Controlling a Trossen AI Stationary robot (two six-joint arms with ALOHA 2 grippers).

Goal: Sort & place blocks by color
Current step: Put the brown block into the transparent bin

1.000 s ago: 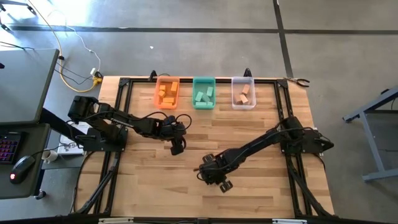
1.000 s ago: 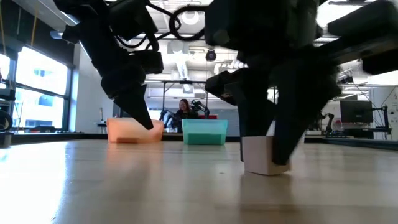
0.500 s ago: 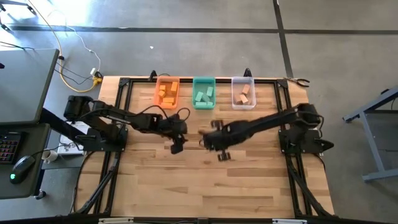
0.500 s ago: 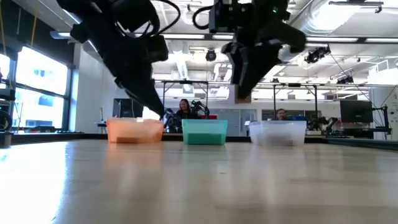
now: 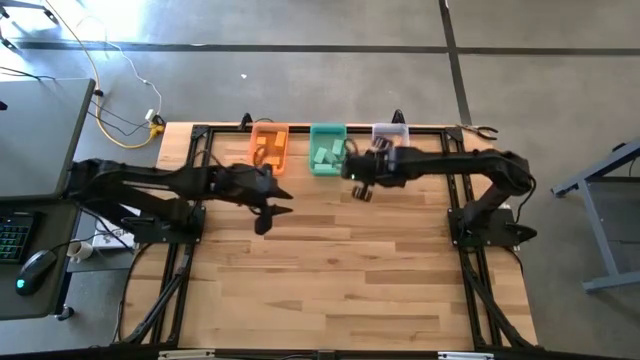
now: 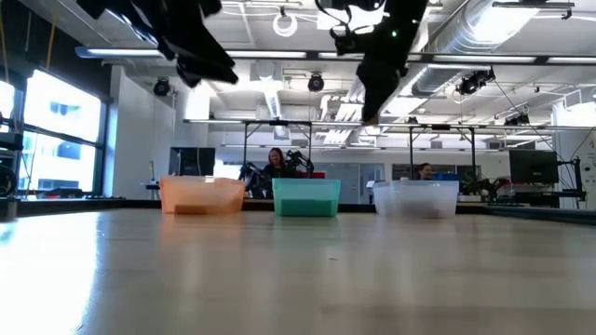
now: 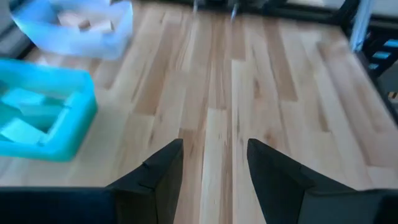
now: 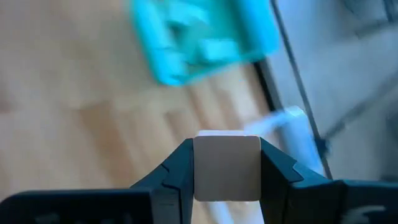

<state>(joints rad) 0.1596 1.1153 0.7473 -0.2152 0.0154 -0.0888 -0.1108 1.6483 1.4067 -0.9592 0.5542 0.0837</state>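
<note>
Carrying: right gripper (image 8: pixel 227 180) was clamped on a pale wood block (image 8: pixel 227 167), held in the air, off the table (image 5: pixel 340 270).
Right gripper, posn: over the far edge of the table, between the green bin (image 5: pixel 327 150) and the clear bin (image 5: pixel 391 133), just beside both.
Left gripper (image 7: pixel 214 168): fingers apart, nothing betw. them; hung above the table near the orange bin (image 5: pixel 268 147), well clear of the right arm.
Bins: orange, green, clear in a row at the far edge; orange blocks (image 5: pixel 262 152) in the orange, teal blocks (image 5: pixel 325 154) in the green, wood blocks (image 7: pixel 87 23) in the clear.
Table: no loose blocks seen on it.
Step (est.): deliver the wood block to the clear bin.
Do well: centre the gripper over the clear bin's opening before letting go, not over its rim.
Do well: go low, so the block wouldn't bounce out.
Do well: keep the grip square; block sat flush betw. the fingers in the wrist view.
Risk: green bin sat next door; a drop short of the clear bin would missort.
</note>
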